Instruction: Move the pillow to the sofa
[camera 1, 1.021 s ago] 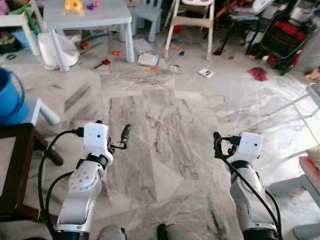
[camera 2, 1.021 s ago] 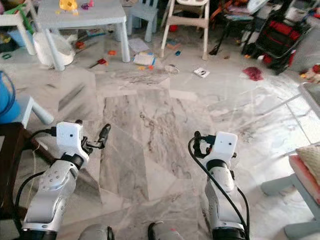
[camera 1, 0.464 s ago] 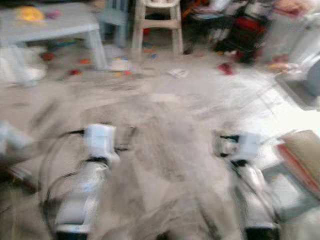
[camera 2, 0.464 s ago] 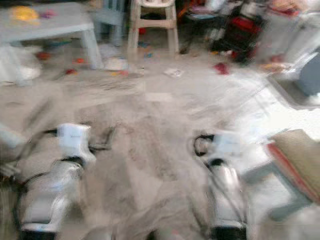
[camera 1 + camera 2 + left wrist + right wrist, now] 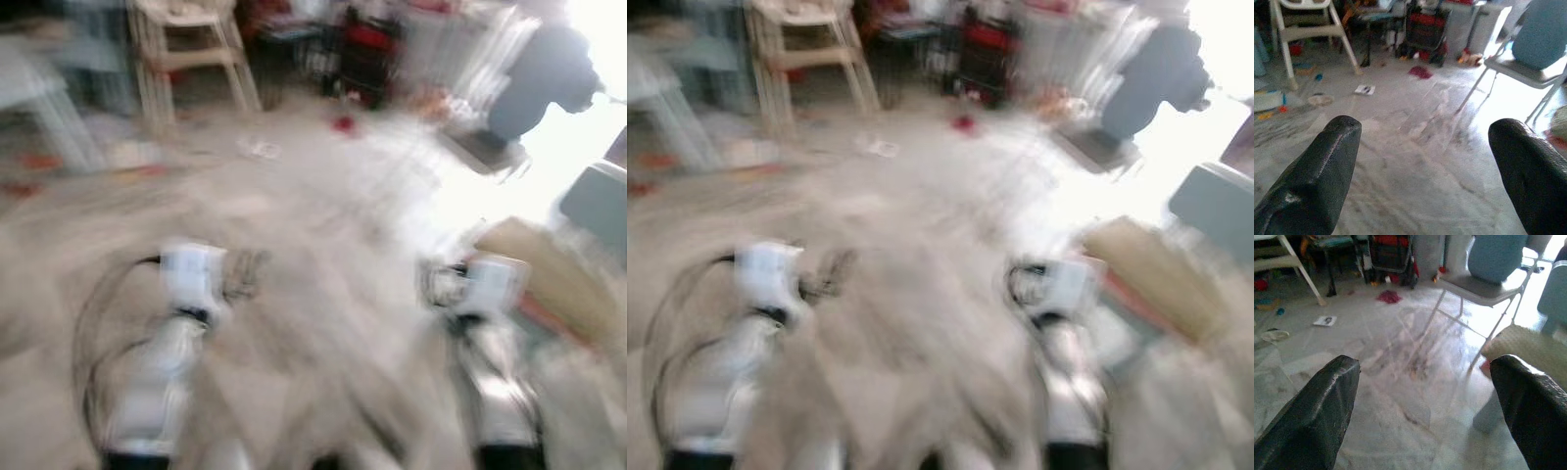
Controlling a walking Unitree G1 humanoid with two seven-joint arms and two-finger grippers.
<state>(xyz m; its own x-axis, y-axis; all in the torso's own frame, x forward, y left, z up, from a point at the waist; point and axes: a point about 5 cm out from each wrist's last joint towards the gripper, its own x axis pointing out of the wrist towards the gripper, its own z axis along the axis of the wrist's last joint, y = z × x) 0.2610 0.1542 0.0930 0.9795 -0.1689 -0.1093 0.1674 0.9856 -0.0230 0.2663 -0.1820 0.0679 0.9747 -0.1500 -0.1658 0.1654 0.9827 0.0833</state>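
Now, from left to right: the left gripper hangs over the marble floor, its jaws spread wide and holding nothing. The right gripper is the same, released and empty. At about two o'clock from the right gripper lies the pillow, a beige woven cushion resting on a low seat, near a folding chair. I judge it light, soft and easy to squash, not fragile. A corner or an edge seems the best place to pinch it.
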